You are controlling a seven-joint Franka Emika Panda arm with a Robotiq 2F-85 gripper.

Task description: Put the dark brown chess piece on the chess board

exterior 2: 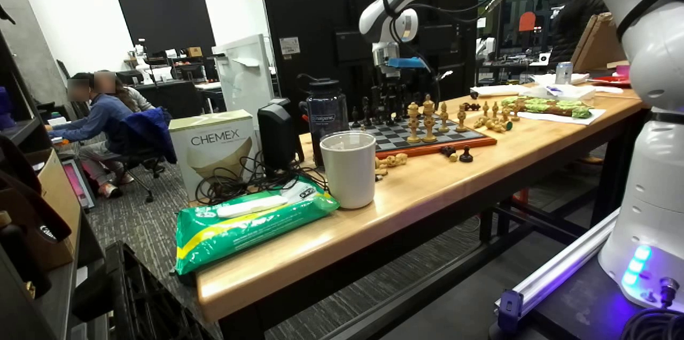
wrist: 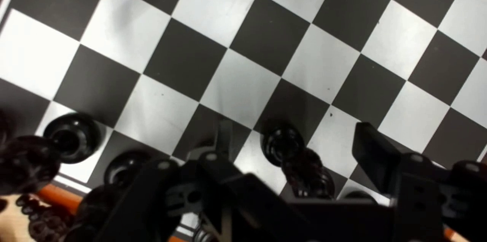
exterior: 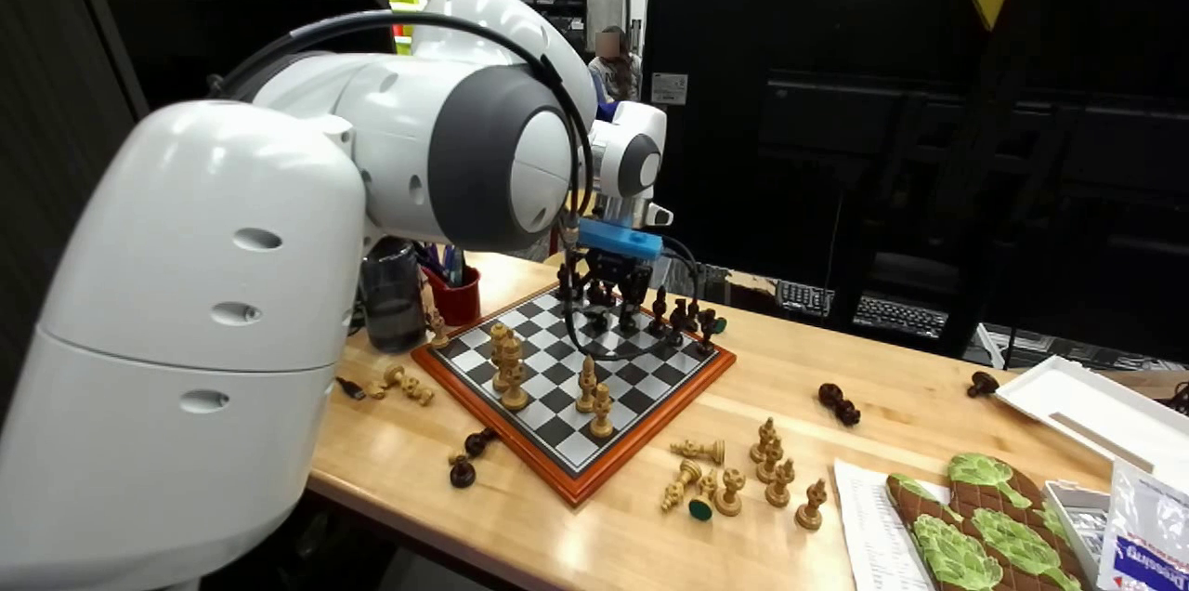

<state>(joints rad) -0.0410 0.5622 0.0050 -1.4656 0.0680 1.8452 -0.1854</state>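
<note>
The chess board (exterior: 641,426) lies on the table in both exterior views (exterior 2: 438,149), with its squares filling the wrist view (wrist: 251,86). My gripper (wrist: 292,132) is low over the board's far side among dark pieces, and it shows in both exterior views (exterior: 618,289) (exterior 2: 389,102). Its fingers are wide apart. A dark brown chess piece (wrist: 282,145) is between them, with visible gaps on both sides. Its foot appears to rest on the board across a dark and a white square. Its top is partly hidden by the gripper body.
Other dark pieces (wrist: 72,137) stand close to the left finger. Tan pieces (exterior: 601,410) stand on the near side of the board. Loose tan pieces (exterior: 729,492) and dark pieces (exterior: 839,405) lie on the table. A bottle (exterior: 392,294) and red pen cup (exterior: 457,298) stand beside the board.
</note>
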